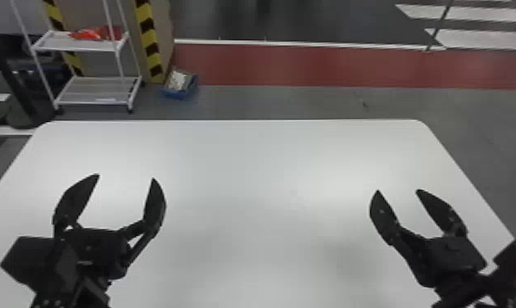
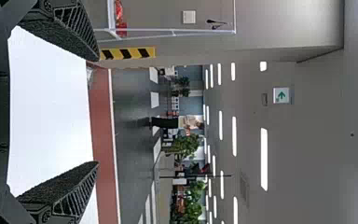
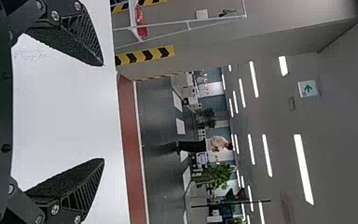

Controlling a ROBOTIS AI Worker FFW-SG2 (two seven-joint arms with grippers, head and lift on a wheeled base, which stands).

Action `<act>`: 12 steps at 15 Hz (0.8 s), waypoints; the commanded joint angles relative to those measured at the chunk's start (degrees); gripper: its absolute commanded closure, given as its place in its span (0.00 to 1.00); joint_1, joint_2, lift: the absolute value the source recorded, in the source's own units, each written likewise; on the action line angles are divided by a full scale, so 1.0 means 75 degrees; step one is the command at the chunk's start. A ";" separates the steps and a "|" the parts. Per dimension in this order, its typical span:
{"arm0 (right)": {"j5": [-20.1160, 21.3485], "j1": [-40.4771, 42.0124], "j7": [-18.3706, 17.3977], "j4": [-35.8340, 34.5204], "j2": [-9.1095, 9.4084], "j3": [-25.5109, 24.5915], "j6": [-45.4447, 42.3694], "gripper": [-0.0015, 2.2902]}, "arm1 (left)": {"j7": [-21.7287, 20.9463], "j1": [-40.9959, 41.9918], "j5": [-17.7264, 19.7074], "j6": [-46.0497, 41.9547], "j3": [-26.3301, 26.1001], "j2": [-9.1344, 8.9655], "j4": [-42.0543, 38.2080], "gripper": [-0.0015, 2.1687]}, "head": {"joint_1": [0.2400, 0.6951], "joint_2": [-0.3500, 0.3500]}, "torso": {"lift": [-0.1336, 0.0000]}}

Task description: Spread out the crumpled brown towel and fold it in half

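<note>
The grey floor [image 1: 474,123] spreads beyond the table and down its right side, and a red strip [image 1: 331,65] crosses it on the far side, edged by a white line. The table [image 1: 249,164] is white, with rounded far corners, and takes up most of the near part of the scene. Beyond its far left part stands a white rack [image 1: 97,88] with two shelves, and bands of yellow and black stripes [image 1: 148,37] run upright behind and beside it. The left gripper [image 1: 125,177] is over the left part of the table, released, its two black fingers spread wide and pointing to the far side. The right gripper [image 1: 398,191] is over the right part, well apart from the left one, released as well, its fingers parted and aimed far, their tips somewhat closer together than the left one's. Where the towel lies relative to either gripper, I cannot tell. A blue box [image 1: 179,95] with pale contents sits on the floor just right of the rack, past the table's far edge. Smallest is a red item [image 1: 90,34] on the rack's upper shelf.
</note>
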 commanded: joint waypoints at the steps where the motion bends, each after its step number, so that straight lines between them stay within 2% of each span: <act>1: 0.0000 0.0000 0.0010 0.0000 0.0000 0.0000 -0.0036 0.07 | 0.0000 0.0007 0.0000 0.0000 0.0000 0.0001 0.0000 0.05 | 1.00 0.41 | 0.08; 12: 0.0000 -0.0012 0.0010 0.0000 0.0023 0.0000 -0.0059 0.07 | 0.0000 -0.0005 0.0000 0.0000 0.0000 0.0001 0.0012 0.05 | 1.00 0.42 | 0.08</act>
